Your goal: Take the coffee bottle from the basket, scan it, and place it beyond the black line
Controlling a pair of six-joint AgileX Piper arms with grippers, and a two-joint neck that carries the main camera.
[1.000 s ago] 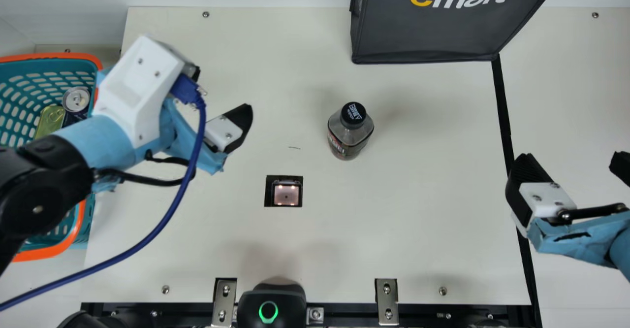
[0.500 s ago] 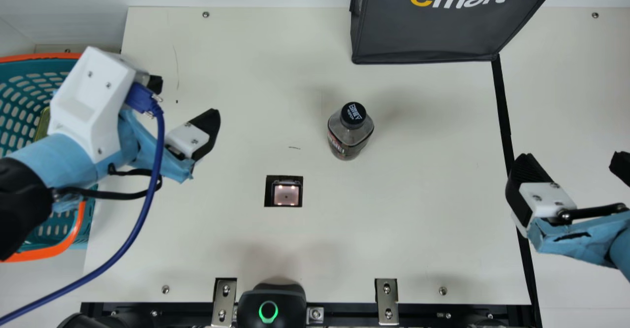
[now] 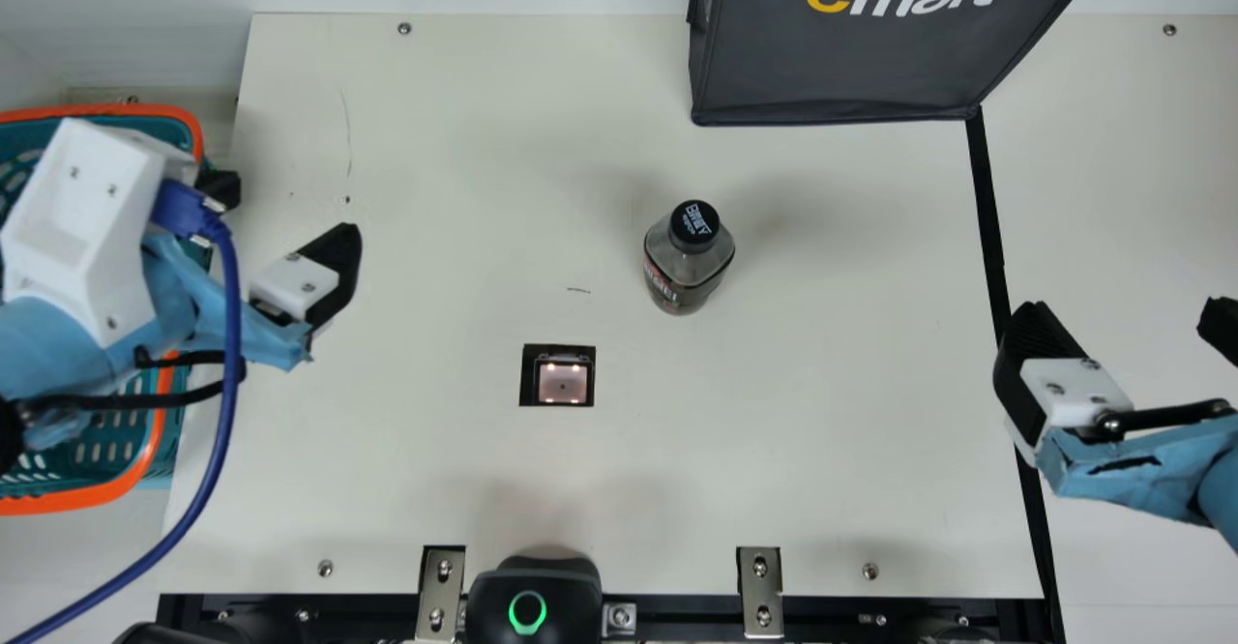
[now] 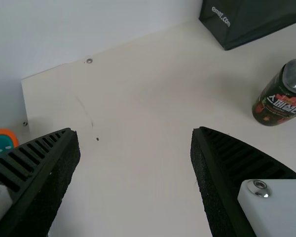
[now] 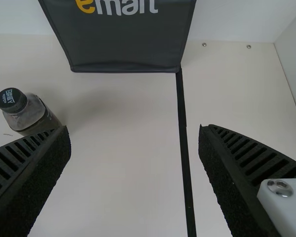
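In the main view my left gripper (image 3: 290,204) is open at the table's left side, partly over the basket (image 3: 145,446). The coffee bottle (image 3: 687,262) stands upright mid-table, behind and right of the scanner (image 3: 563,381). My right gripper (image 3: 1122,320) stands open near the black line (image 3: 987,209). The left wrist view has the left gripper (image 4: 135,131) with nothing between its fingers and the bottle (image 4: 281,98) off to one side. In the right wrist view the right gripper (image 5: 134,127) is empty, with the bottle (image 5: 32,116) beyond one finger.
A dark shopping bag (image 3: 851,54) stands at the back, beside the upper end of the line. A black device with a green ring (image 3: 530,591) sits at the front edge, between metal brackets. A blue cable (image 3: 218,451) hangs from my left arm.
My left arm has moved left, away from the bottle and over the basket, with its gripper still open. The bottle and my right arm have kept still.
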